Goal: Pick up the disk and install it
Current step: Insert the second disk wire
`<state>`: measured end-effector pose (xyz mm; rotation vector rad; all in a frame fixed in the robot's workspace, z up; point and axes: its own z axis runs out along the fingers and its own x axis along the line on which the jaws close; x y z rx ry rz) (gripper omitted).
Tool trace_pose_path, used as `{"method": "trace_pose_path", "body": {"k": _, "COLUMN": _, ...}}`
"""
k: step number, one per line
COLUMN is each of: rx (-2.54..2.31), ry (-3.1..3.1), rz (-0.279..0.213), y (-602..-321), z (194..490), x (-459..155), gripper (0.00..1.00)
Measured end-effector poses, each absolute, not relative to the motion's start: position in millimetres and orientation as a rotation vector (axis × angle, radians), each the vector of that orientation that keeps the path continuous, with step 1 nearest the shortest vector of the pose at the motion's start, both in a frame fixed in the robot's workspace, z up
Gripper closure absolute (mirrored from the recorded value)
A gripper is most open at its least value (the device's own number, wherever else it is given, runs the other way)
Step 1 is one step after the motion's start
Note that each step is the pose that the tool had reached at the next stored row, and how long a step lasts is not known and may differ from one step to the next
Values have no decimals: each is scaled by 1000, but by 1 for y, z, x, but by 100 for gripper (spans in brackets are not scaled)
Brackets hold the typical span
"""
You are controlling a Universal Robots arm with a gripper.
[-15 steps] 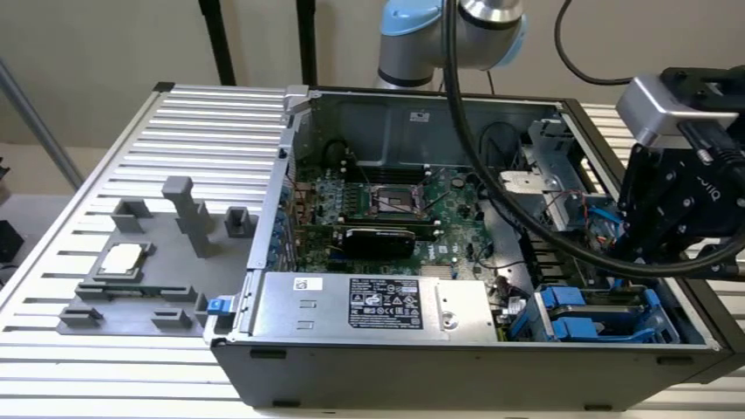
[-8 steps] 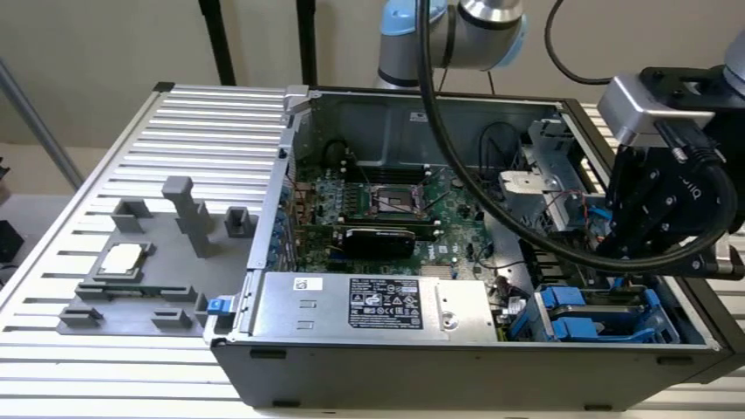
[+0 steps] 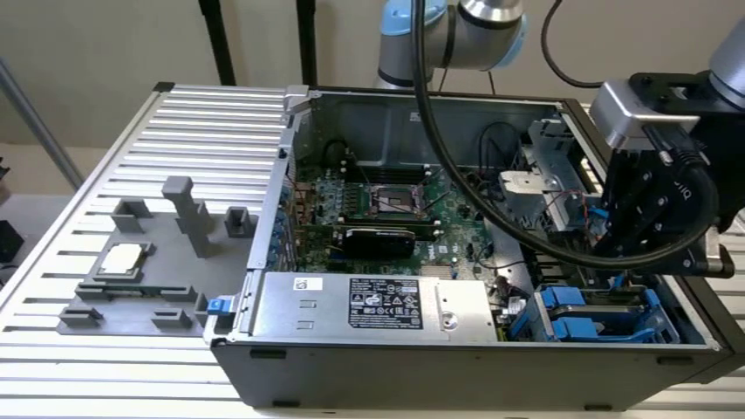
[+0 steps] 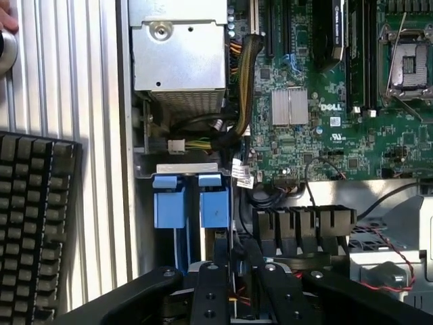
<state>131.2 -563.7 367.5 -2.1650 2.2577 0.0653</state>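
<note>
On the exterior view's left, a small CPU chip (image 3: 124, 259) lies on a grey fixture on the slatted bench (image 3: 198, 131). The open computer case (image 3: 466, 367) holds the motherboard (image 3: 385, 205). At its right end, the disk (image 3: 588, 316) sits in its bay beneath the pincer (image 3: 652, 218); whether the pincer is open cannot be told.

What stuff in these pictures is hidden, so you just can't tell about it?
- Disk: I can't tell whether one sits in the blue carriers. In the wrist view, their front ends cover whatever lies behind them.
- Drive cage: in the exterior view, the hand blocks part of it.
- Keyboard: in the wrist view, it is cut off by the picture's edge.
</note>
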Motion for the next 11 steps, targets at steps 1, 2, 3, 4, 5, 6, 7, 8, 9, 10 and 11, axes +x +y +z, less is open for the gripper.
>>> {"method": "trace_pose_path", "body": {"k": 1, "rx": -2164, "ry": 2257, "rz": 63, "y": -562, "z": 367, "x": 131, "gripper": 0}}
{"method": "trace_pose_path", "body": {"k": 2, "rx": -2164, "ry": 2257, "rz": 61, "y": -561, "z": 367, "x": 131, "gripper": 0}}
{"method": "trace_pose_path", "body": {"k": 3, "rx": -2164, "ry": 2256, "rz": 59, "y": -559, "z": 367, "x": 131, "gripper": 0}}
{"method": "trace_pose_path", "body": {"k": 4, "rx": -2164, "ry": 2256, "rz": 58, "y": -559, "z": 366, "x": 131, "gripper": 0}}
{"method": "trace_pose_path", "body": {"k": 5, "rx": -2164, "ry": 2256, "rz": 56, "y": -559, "z": 366, "x": 131, "gripper": 0}}
{"method": "trace_pose_path", "body": {"k": 6, "rx": -2164, "ry": 2257, "rz": 55, "y": -559, "z": 366, "x": 131, "gripper": 0}}
{"method": "trace_pose_path", "body": {"k": 7, "rx": -2165, "ry": 2258, "rz": 52, "y": -559, "z": 365, "x": 131, "gripper": 0}}
{"method": "trace_pose_path", "body": {"k": 8, "rx": -2166, "ry": 2259, "rz": 51, "y": -559, "z": 365, "x": 131, "gripper": 0}}
{"method": "trace_pose_path", "body": {"k": 9, "rx": -2167, "ry": 2259, "rz": 49, "y": -559, "z": 364, "x": 131, "gripper": 0}}
{"method": "trace_pose_path", "body": {"k": 10, "rx": -2167, "ry": 2260, "rz": 48, "y": -559, "z": 363, "x": 131, "gripper": 0}}
{"method": "trace_pose_path", "body": {"k": 11, "rx": -2167, "ry": 2260, "rz": 48, "y": -559, "z": 363, "x": 131, "gripper": 0}}
